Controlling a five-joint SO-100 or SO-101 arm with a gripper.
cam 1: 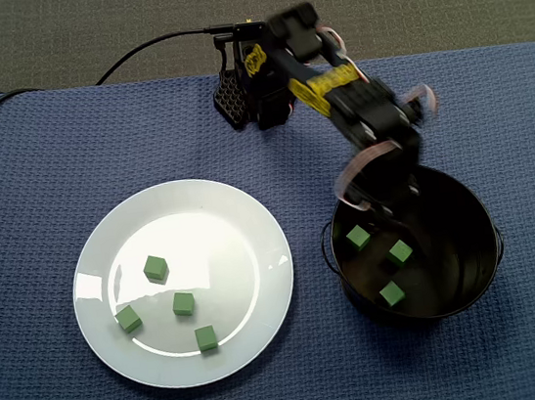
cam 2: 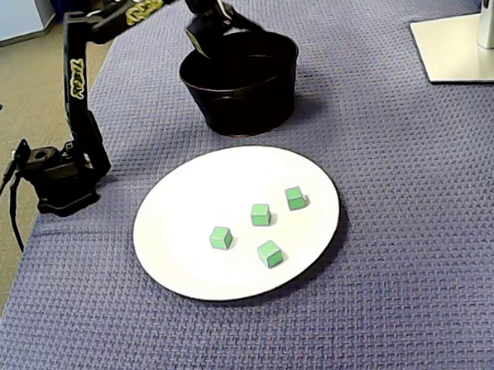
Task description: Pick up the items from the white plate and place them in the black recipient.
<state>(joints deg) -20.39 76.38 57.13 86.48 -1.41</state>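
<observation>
While the claw (cam 1: pixel 367 208) hangs blurred above the black recipient (cam 1: pixel 462 219), open or closed I cannot tell, four green cubes (cam 1: pixel 155 268) lie apart on the white plate (cam 1: pixel 220 216), seemingly light and stiff, best pinched across opposite faces.

pincer (cam 1: pixel 375 207) blurred | black pot (cam 2: pixel 243 102) inside hidden | white stand (cam 2: pixel 463 45) cropped

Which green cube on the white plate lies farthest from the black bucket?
The leftmost cube in a fixed view; the other three lie nearer the bucket.
</observation>
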